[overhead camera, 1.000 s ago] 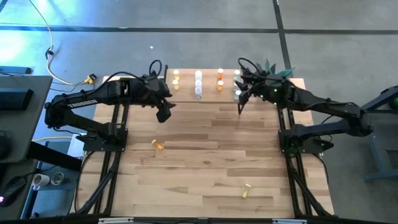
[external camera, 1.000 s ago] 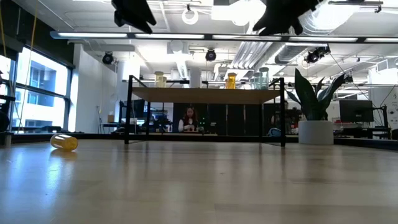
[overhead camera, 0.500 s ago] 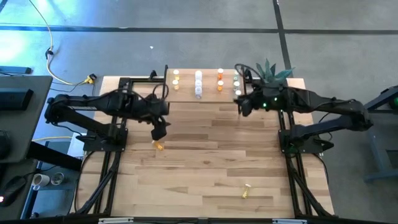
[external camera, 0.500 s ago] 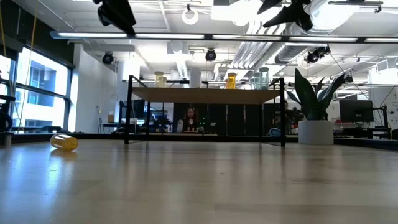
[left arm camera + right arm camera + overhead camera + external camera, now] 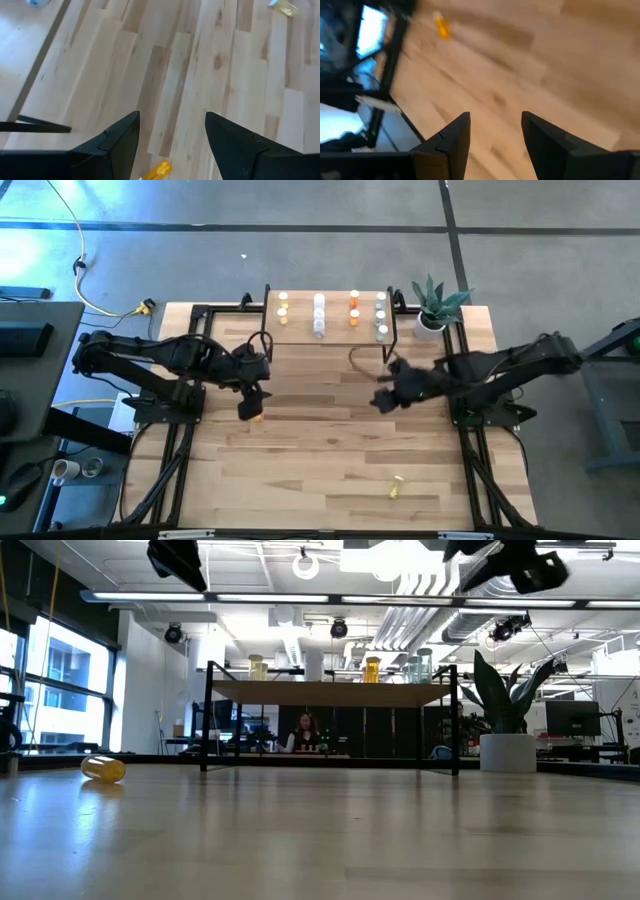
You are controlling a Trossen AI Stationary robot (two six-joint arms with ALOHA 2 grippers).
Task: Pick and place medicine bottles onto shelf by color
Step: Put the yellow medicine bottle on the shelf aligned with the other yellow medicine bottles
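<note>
We are seeing the left gripper (image 5: 247,406) hanging above the table with its two fingers (image 5: 115,142) standing apart and nothing between them; just beneath it, an orange-yellow bottle (image 5: 156,171) is lying on its side on the boards. The right gripper (image 5: 385,399) is also hovering over the middle of the table, its fingers (image 5: 451,140) spread with only bare wood showing in the gap. Out from each gripper, the dark arms are reaching inward from their bases at the table's two sides, the left one bent at the elbow, the right one stretched long and low.

We are looking at a light-wood plank table (image 5: 330,450), with a second small yellow bottle (image 5: 396,488) lying near its front edge, well apart from both grippers. At the far edge, the shelf (image 5: 330,330) is standing on thin black legs, carrying upright medicine bottles (image 5: 319,315) in four short rows: yellow, white, orange and pale green. A potted green plant (image 5: 433,305) is sitting just beside the shelf's right end.

From table height, we are seeing the fallen bottle at the left, the shelf across the middle, and beyond it an office with ceiling lights, large windows and a person (image 5: 305,733) sitting far back
</note>
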